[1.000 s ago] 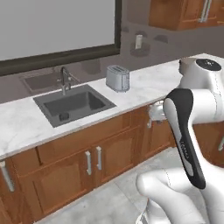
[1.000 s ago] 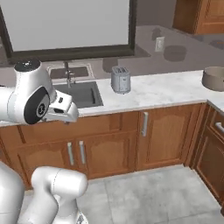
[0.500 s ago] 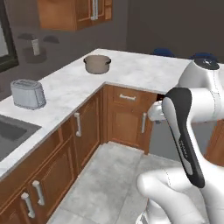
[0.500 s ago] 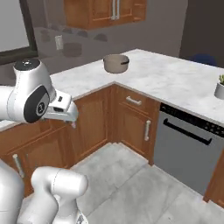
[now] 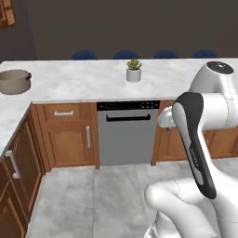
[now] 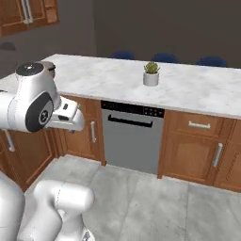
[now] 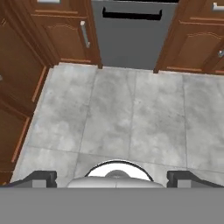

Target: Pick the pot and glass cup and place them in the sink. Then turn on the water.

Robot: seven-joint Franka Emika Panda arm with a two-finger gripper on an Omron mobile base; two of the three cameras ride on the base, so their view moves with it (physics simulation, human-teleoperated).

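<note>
The pot (image 5: 14, 81), wide, round and taupe-grey, stands on the white marble counter (image 5: 83, 83) at the far left of the left base view. In the right base view just a sliver of it (image 6: 47, 65) peeks out behind my arm's shoulder. My gripper (image 7: 113, 178) points down at the grey tiled floor, well away from the counter, its two dark fingertips (image 7: 42, 176) wide apart and nothing between them: open. The glass cup, the sink and the water are out of view.
A grey dishwasher (image 5: 125, 132) sits under the counter between wooden cabinets (image 5: 65, 135). A small potted plant (image 5: 134, 70) stands on the counter above it. Blue chair backs (image 5: 125, 55) show behind the counter. Open tiled floor (image 7: 131, 109) lies in front.
The whole picture has swung as the base turned right: the sink and toaster have left both base views, and the pot has slid to the far left. The arm keeps its pose, gripper still open.
</note>
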